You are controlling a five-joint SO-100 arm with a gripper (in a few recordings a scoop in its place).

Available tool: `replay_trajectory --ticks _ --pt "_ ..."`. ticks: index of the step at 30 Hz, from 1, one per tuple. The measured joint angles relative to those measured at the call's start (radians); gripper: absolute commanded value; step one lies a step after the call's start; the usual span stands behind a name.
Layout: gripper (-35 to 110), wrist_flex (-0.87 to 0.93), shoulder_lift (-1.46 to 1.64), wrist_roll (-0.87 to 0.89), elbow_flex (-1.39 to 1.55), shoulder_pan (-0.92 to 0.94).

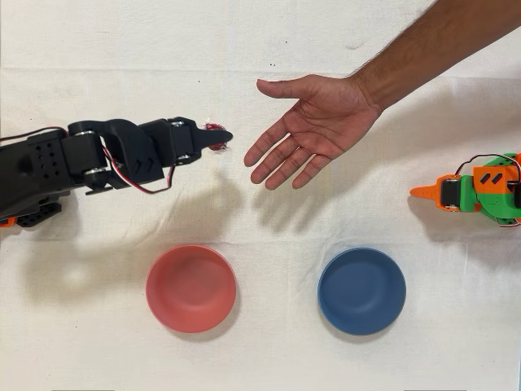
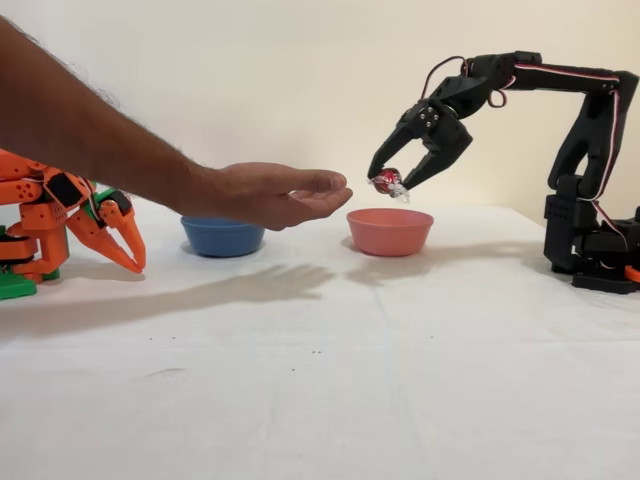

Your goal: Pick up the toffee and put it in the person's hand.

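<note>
The toffee [image 2: 388, 182], a small dark-red wrapped candy [image 1: 216, 138], is held up in the air between the tips of my black gripper [image 2: 389, 181], which is shut on it. In the overhead view my gripper [image 1: 220, 136] points right, a short gap from the fingertips of the person's hand [image 1: 313, 126]. That hand [image 2: 268, 193] is open, palm up, hovering above the table at about the candy's height, its forearm coming in from the left of the fixed view.
A pink bowl [image 1: 190, 287] and a blue bowl [image 1: 361, 291] sit on the white cloth nearer the overhead view's bottom edge. The idle orange arm [image 1: 476, 189] rests at the right of that view.
</note>
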Motion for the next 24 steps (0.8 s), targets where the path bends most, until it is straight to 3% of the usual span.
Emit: replay_trajectory --ticks 24 --pt "17 -0.087 -0.38 0.0 -0.419 0.052"
